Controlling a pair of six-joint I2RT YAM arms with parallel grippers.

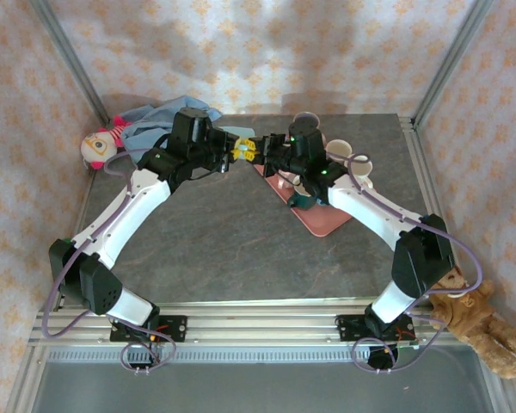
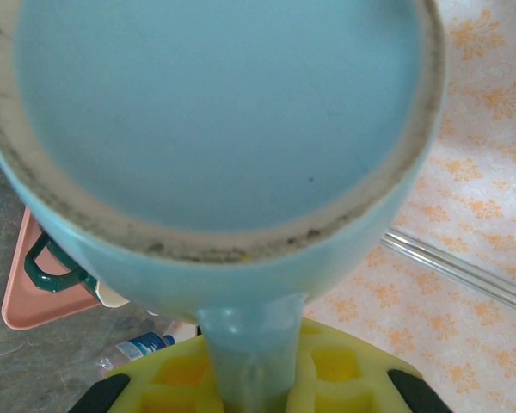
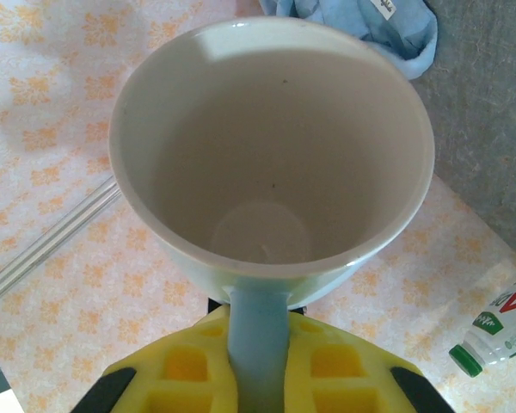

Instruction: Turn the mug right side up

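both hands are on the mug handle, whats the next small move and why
Probably open the left hand and ease it back. The mug is pinched by its handle in both hands; the right hand looks into its open mouth, the left at its base, so the right could likely set it upright alone.

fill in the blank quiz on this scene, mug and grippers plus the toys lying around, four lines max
1. The left gripper and the right gripper both pinch the light blue mug by its ___.
2. The right wrist camera looks into the mug's open mouth, while the left wrist camera faces its ___.
3. The teddy bear lies beside the base of the ___ arm.
4. The doll lies at the far ___ corner of the table.
Missing words: handle; base; right; left
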